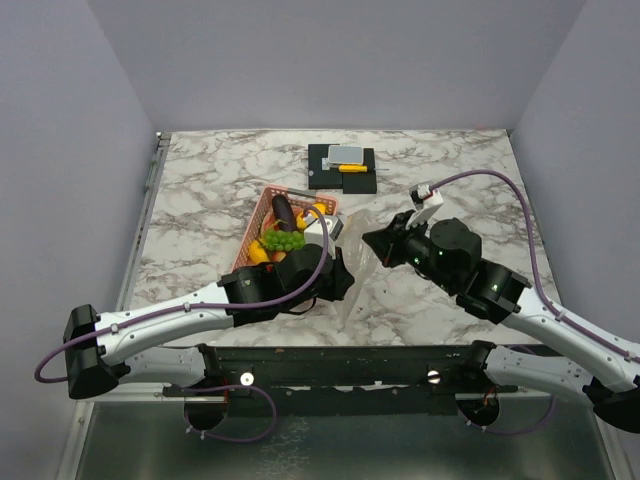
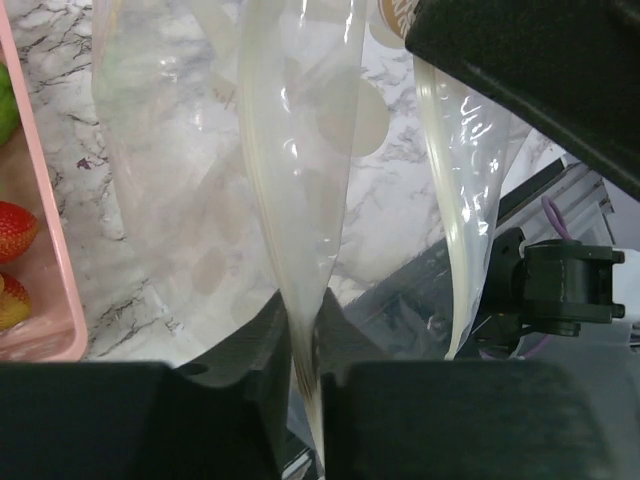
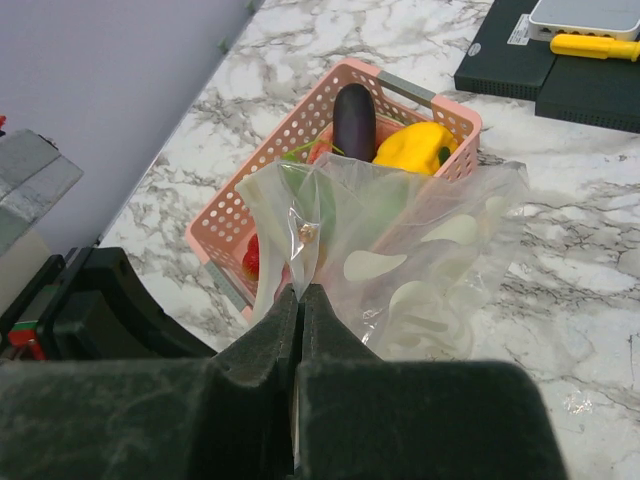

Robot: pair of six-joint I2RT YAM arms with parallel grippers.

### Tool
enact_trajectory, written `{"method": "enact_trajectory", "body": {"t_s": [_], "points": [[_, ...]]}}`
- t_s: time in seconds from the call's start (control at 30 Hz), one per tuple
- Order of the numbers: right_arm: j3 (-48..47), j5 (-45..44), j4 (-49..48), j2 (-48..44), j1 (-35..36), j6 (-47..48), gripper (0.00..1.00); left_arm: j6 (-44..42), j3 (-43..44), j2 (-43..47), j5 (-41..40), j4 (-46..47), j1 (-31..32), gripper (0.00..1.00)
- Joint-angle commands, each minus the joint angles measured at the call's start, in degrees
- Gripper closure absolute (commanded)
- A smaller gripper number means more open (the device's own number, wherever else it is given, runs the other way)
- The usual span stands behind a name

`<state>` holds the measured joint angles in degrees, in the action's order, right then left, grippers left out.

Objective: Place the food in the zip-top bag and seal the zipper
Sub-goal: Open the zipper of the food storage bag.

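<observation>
1. Desk (image 1: 200, 180): marble top. A pink basket (image 1: 256, 222) stands left of centre. A black base (image 1: 325, 168) with a yellow-and-grey item (image 1: 346, 156) sits behind it, close to it.

2. Food: all of it that shows lies in the basket. Seen from above are an eggplant (image 1: 283, 208), a yellow pepper (image 1: 319, 212), green grapes (image 1: 283, 241) and an orange piece (image 1: 258, 251). The right wrist view shows the eggplant (image 3: 354, 120) and pepper (image 3: 415, 148) at the basket's far end. The left wrist view shows a strawberry (image 2: 15, 230) against the basket wall (image 2: 50, 250).

3. Bag (image 1: 352, 262): clear film, held just right of the basket and between the 2 arms. Its lower part reaches the desk in front of the basket.

4. Left arm (image 1: 180, 318): the left jaws are pressed together on a thin fold of the bag (image 2: 200, 200), which runs away from them. A 2nd film edge hangs to the right, apart from the 1st, under a black housing (image 2: 530, 70).

5. Right arm (image 1: 560, 322): the right jaws are clamped on the near edge of the bag (image 3: 420, 250), with film running out of the slit between them. The basket (image 3: 290, 140) shows through and behind the film.

6. Zipper: whether it is open or sealed cannot be told.
</observation>
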<state>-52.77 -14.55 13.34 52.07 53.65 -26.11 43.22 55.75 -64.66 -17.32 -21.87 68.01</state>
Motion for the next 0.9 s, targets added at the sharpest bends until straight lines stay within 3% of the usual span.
{"method": "enact_trajectory", "body": {"t_s": [0.0, 0.13, 0.47, 0.87], "points": [[1.3, -2.0, 1.8, 0.2, 0.4, -1.1, 0.99, -1.0, 1.4, 1.6, 0.0, 1.4, 0.2, 0.9], [1.9, -2.8, 2.8, 0.1, 0.4, -1.4, 0.99, -1.3, 1.4, 2.7, -0.6, 1.3, 0.2, 1.0], [3.1, -5.7, 7.8, -1.6, 0.4, -2.2, 0.99, -1.7, 0.7, 6.4, -6.8, -0.4, 0.2, 1.0], [8.3, -7.6, 14.3, -9.1, 0.4, -5.2, 0.99, -1.9, 4.8, 5.6, -14.9, -9.3, 0.2, 1.0]]}}
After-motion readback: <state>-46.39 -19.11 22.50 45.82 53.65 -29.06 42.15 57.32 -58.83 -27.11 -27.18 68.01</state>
